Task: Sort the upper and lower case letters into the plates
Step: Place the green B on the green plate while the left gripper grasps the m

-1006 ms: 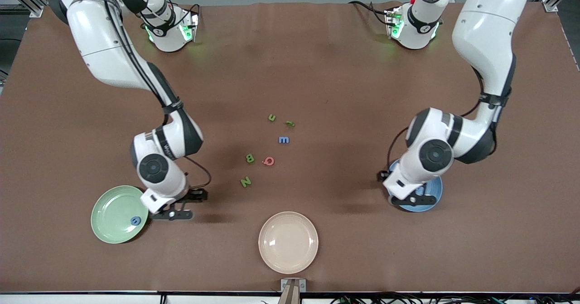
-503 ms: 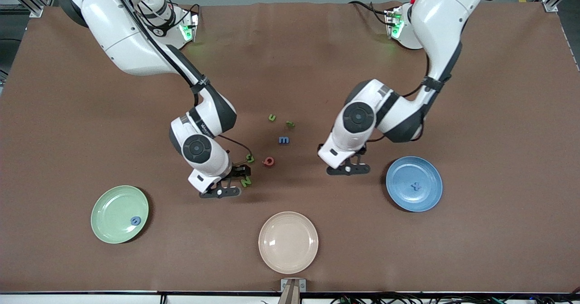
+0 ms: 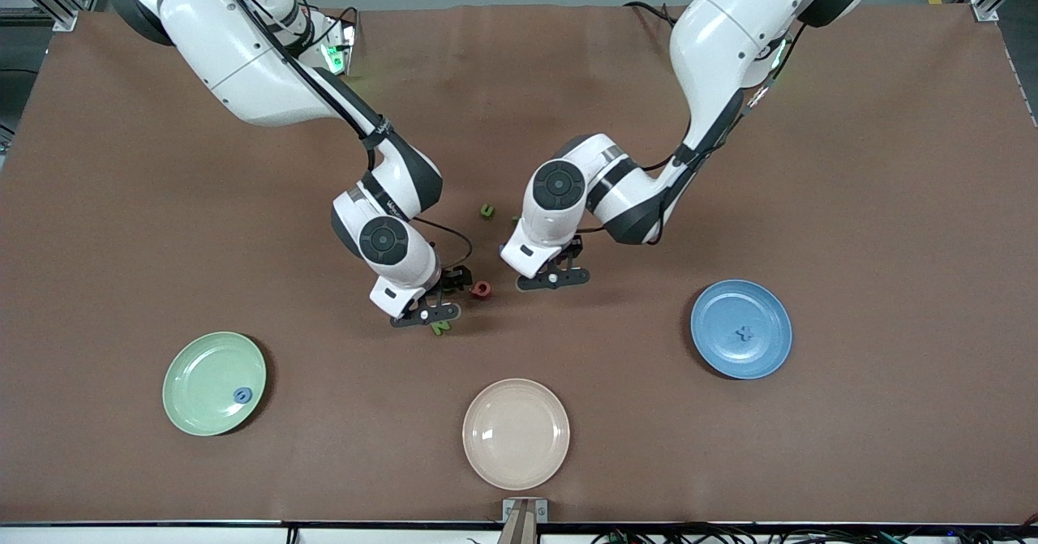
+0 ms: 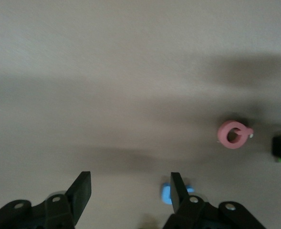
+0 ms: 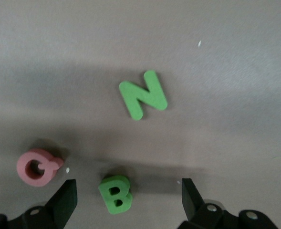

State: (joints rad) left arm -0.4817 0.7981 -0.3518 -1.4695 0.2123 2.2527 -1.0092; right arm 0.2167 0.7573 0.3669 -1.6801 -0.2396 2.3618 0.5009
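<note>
My right gripper (image 3: 451, 283) is open and low over the letter cluster. In the right wrist view a green B (image 5: 115, 193) lies on the table between its fingers (image 5: 66, 200). A green N (image 5: 143, 95) and a pink Q (image 5: 36, 167) lie close by. The N (image 3: 440, 327) and the Q (image 3: 482, 289) also show in the front view. My left gripper (image 3: 564, 262) is open and empty. A blue letter (image 4: 166, 193) lies beside one of its fingers (image 4: 177, 183), and the Q (image 4: 233, 134) lies farther off. The mint green plate (image 3: 203, 374) holds one blue letter (image 3: 242, 396). The blue plate (image 3: 758, 317) holds a blue x (image 3: 743, 334).
A green u (image 3: 486, 211) lies on the table farther from the front camera than the cluster. Another green letter (image 3: 515, 220) peeks out beside the left arm's wrist. A cream-beige plate (image 3: 516, 434) sits near the table's front edge.
Both arms have swung from their plates to the letter cluster in the middle. The right gripper is now over the B, and the left arm hides the blue m in the front view.
</note>
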